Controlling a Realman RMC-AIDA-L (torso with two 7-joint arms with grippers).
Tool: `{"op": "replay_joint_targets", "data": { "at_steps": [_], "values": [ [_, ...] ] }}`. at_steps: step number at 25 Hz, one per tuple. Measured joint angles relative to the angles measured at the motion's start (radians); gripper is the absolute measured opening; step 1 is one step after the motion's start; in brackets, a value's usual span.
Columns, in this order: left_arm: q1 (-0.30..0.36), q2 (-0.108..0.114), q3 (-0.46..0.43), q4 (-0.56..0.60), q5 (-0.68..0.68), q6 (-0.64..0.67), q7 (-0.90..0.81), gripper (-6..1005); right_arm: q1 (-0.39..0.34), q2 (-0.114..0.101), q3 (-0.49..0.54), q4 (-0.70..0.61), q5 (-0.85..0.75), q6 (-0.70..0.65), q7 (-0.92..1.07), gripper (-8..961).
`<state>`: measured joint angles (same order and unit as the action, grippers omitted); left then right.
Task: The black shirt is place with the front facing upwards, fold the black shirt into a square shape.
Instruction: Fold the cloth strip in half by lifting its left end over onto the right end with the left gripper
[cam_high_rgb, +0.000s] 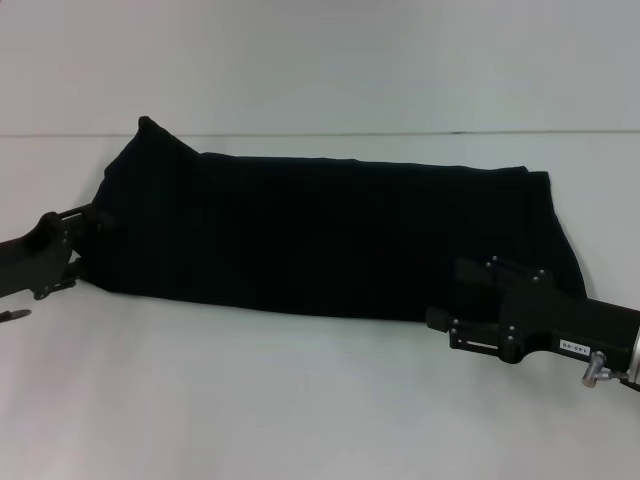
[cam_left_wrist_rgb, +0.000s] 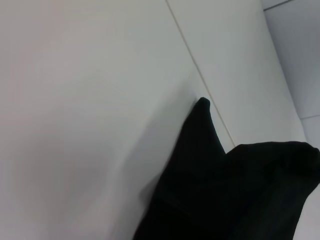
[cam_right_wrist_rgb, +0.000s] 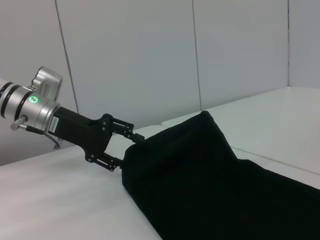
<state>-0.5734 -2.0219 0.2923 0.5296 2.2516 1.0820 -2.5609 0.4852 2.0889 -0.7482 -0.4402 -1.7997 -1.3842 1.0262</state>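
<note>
Black shirt (cam_high_rgb: 330, 235) between both end effectors, lettering hidden

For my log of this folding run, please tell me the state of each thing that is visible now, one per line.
black shirt: folded into a long band lying across the table, one corner at the robot's left raised into a peak, no lettering showing.
left tool: at the shirt's left end, its fingers shut on the cloth there.
right tool: at the near edge of the shirt, toward its right end; fingers visible.
table: white, carrying the shirt.
</note>
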Motion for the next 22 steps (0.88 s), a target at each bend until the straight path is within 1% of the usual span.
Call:
{"op": "replay_joint_targets", "data": {
  "at_steps": [8,14,20,22],
  "values": [
    [0.001,0.001,0.004,0.004,0.001,0.001,0.071,741,0.003,0.000,-0.002,0.000,0.001,0.005,0.000,857],
    [-0.001,0.002,0.035,0.006,0.003,0.012,0.124,719,0.003,0.000,0.003,0.000,0.002,0.005,0.007,858],
    [0.000,0.002,0.037,0.013,0.002,0.017,0.140,517,0.009,0.000,0.005,0.000,0.002,0.005,0.007,858],
    [0.003,0.002,0.035,0.017,0.002,0.021,0.141,421,0.011,0.000,0.006,0.000,0.002,0.005,0.008,858]
  ]
}}
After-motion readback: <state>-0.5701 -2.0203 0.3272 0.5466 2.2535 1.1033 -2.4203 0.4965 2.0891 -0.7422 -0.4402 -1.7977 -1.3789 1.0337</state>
